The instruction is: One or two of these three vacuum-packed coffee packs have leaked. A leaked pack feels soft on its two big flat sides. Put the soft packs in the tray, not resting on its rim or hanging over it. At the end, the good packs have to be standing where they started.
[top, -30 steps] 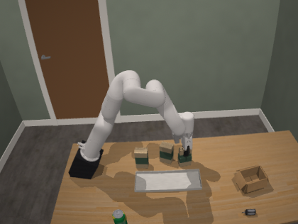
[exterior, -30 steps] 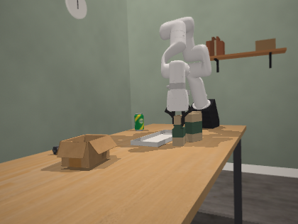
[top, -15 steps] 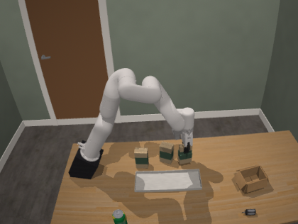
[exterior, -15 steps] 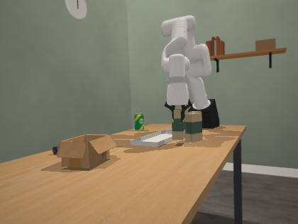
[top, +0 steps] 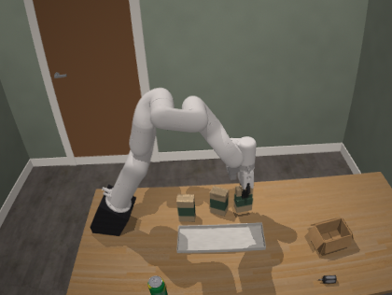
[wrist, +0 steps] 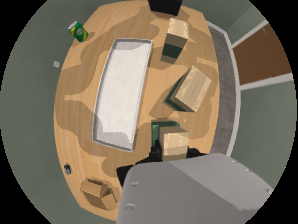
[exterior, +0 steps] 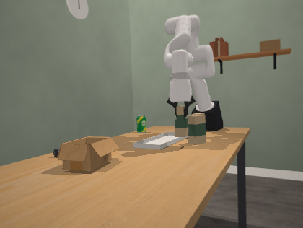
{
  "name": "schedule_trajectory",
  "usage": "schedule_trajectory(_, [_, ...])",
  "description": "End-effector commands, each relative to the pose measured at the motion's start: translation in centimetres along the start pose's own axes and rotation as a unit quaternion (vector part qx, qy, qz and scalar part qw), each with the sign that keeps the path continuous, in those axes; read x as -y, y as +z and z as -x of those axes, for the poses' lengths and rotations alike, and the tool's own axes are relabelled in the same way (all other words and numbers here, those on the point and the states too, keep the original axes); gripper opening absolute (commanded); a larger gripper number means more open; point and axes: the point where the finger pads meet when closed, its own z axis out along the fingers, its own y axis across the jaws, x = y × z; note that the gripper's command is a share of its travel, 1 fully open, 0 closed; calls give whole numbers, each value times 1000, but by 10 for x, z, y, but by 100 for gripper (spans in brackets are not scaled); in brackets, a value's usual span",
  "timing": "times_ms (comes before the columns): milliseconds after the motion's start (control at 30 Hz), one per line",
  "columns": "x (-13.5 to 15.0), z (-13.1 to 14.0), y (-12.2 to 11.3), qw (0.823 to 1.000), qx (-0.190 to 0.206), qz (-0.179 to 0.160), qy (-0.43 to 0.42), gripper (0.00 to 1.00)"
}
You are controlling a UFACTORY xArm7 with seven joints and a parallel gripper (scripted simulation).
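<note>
Three tan and green coffee packs are in a row behind the tray. The left pack [top: 186,207] and the middle pack [top: 218,201] stand free. My gripper [top: 245,190] is shut on the top of the right pack [top: 243,202], which is lifted a little off the table. From the side view the gripper [exterior: 181,107] pinches this pack [exterior: 181,122], with another pack [exterior: 196,128] farther from the camera. The wrist view shows the held pack [wrist: 174,144] just below me and the other two packs [wrist: 192,88] [wrist: 176,38] beyond it. The grey tray [top: 220,237] lies empty in front of the row.
An open cardboard box [top: 332,235] sits at the right of the table. A green can [top: 157,286] stands at the front edge. A small dark object [top: 329,279] lies at the front right. The arm's black base [top: 112,216] is at the table's back left.
</note>
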Motion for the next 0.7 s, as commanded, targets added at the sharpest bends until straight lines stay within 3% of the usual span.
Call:
schedule_trajectory(0, [0,2,-2,1000,3,0,0,27])
schedule_trajectory(367, [3,1,-2,1000,3,0,0,27])
schedule_trajectory(667, [32,-4,-2,1000,3,0,0,27])
